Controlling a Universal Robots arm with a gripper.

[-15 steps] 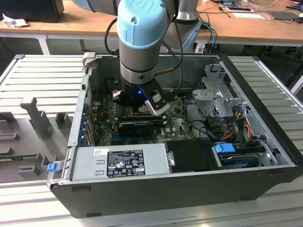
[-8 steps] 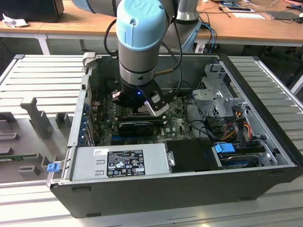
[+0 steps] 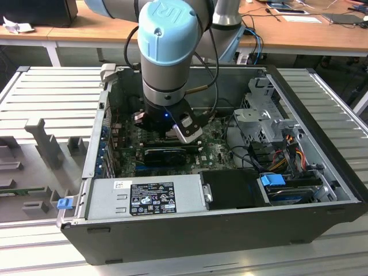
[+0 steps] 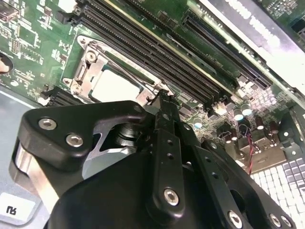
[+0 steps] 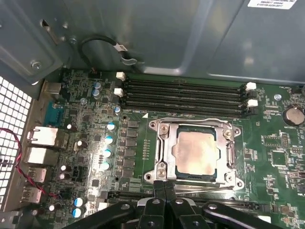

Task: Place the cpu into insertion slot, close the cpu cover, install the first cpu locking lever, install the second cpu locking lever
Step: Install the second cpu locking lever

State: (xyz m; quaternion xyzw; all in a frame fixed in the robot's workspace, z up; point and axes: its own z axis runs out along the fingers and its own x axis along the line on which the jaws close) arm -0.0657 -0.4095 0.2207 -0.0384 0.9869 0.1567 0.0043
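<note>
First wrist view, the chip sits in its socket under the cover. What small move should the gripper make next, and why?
Probably ease down on the lever beside the cover: the gripper, shut, sits at that edge, and the chip already lies seated.

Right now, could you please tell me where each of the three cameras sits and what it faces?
Exterior view: off the arm, above the open computer case, looking down at the robot arm inside.
First wrist view: on the wrist, facing the cpu under the cpu cover; pincer tips closed.
Second wrist view: on the wrist, behind the pincer, facing the board.
Both wrist views share the cpu.
</note>
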